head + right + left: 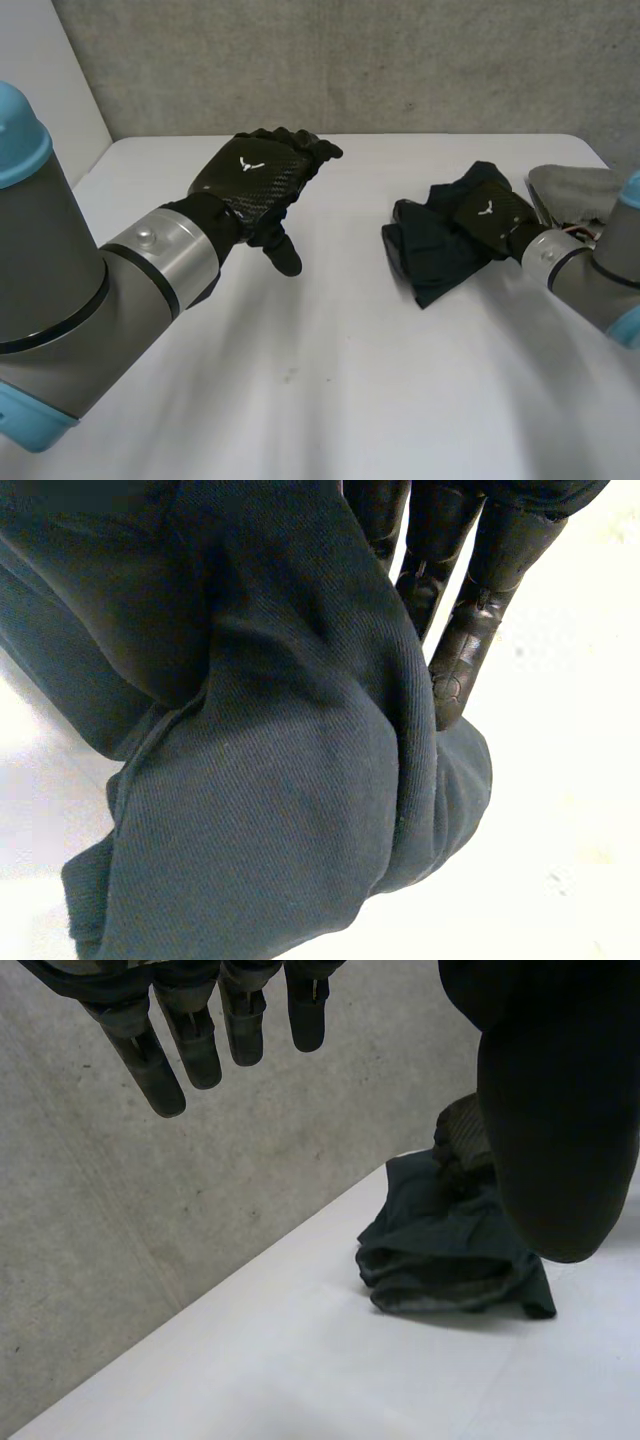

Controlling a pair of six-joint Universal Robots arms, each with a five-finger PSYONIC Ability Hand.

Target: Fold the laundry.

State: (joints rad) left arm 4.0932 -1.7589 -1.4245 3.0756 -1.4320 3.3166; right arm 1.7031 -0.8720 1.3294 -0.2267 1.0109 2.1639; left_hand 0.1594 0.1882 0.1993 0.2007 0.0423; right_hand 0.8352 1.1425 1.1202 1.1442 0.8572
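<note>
Head view showed the dark garment [435, 250] lying in a bunched heap on the right part of the white tabletop [330, 380], well in from the near edge. Its folds were crumpled rather than flat, and one ridge of cloth rose up past the right hand [490, 212], which lay on top of the heap's right side. In the right wrist view the dark garment [260, 810] was drawn up in a thick fold against the palm side of the right hand [500, 550]. Nearly straight fingers [455, 650] stood just behind that fold with their tips touching the cloth, so the hand was grasping the garment. The thumb lay over the fabric.

Just behind the right arm, at the right edge of the tabletop, a piece of grey cloth [575, 185] lay beside the dark heap.

The left hand [255, 175] was raised above the left middle of the tabletop, well apart from the garment and holding nothing. Its fingers were loosely extended toward the back wall [350, 60] and its thumb hung downward. In the left wrist view its fingers [150, 1060] were relaxed and spread, the thumb [560, 1110] was set apart from them, and the dark garment [440, 1250] lay beyond on the tabletop [300, 1380], near the grey wall.
</note>
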